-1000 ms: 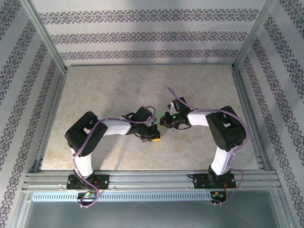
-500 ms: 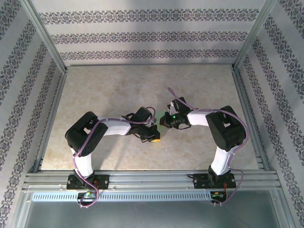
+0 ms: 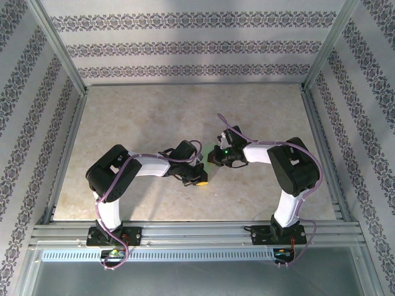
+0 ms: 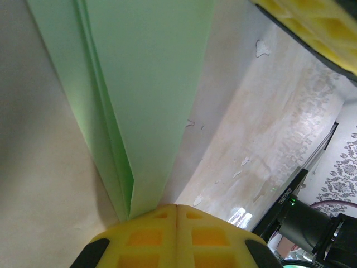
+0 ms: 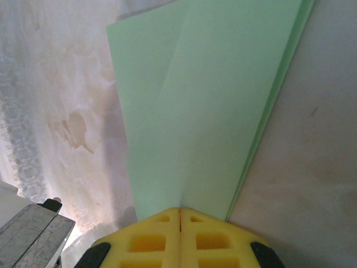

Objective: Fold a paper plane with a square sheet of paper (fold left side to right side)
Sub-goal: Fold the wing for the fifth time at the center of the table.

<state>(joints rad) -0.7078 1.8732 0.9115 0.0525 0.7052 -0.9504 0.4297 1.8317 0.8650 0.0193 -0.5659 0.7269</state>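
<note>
Marbled beige counter (image 3: 154, 117) carries the part-folded paper plane (image 4: 145, 84) at its middle, where both arms meet. Left gripper (image 4: 177, 207) and right gripper (image 5: 179, 211) press closed jaws around it, both holding the paper. Uneven pressure could drag the paper and skew its stacked creases.

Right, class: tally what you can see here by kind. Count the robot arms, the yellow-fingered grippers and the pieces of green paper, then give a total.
Robot arms: 2, the left arm and the right arm
Yellow-fingered grippers: 2, the left gripper and the right gripper, both shut
Pieces of folded green paper: 1
Total: 5
</note>
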